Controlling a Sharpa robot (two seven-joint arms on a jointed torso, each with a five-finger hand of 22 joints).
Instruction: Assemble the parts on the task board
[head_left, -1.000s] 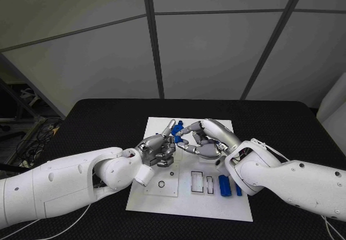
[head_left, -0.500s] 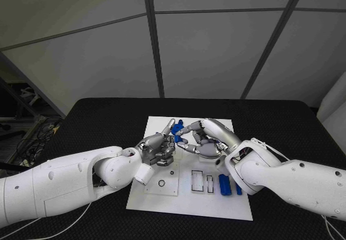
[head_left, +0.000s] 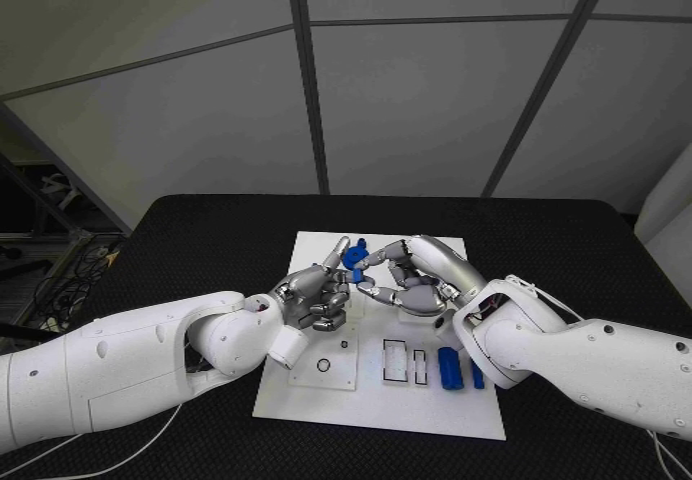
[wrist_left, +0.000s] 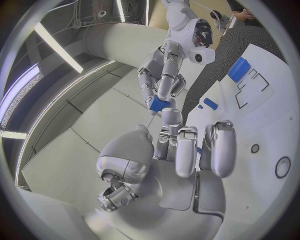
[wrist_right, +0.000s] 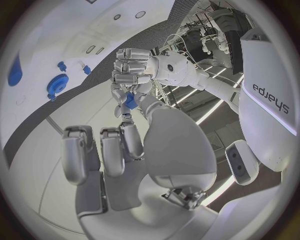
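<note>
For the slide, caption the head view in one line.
Both silver robot hands, left and right, meet over the white task board, pinching a small blue part between them.

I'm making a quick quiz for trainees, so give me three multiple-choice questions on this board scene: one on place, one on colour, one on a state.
1. Where are the two hands?
A. Over the task board's far half
B. Off the table
C. On the board's near edge

2. What colour is the small part held between the hands?
A. Red
B. Blue
C. Green

3. How do the loose cylinders lie?
A. Stacked upright
B. In a hand
C. Flat on the board

Answers:
A: left hand and right hand meet above the task board.
B: the small part is blue.
C: the cylinders lie flat by the right arm.
</note>
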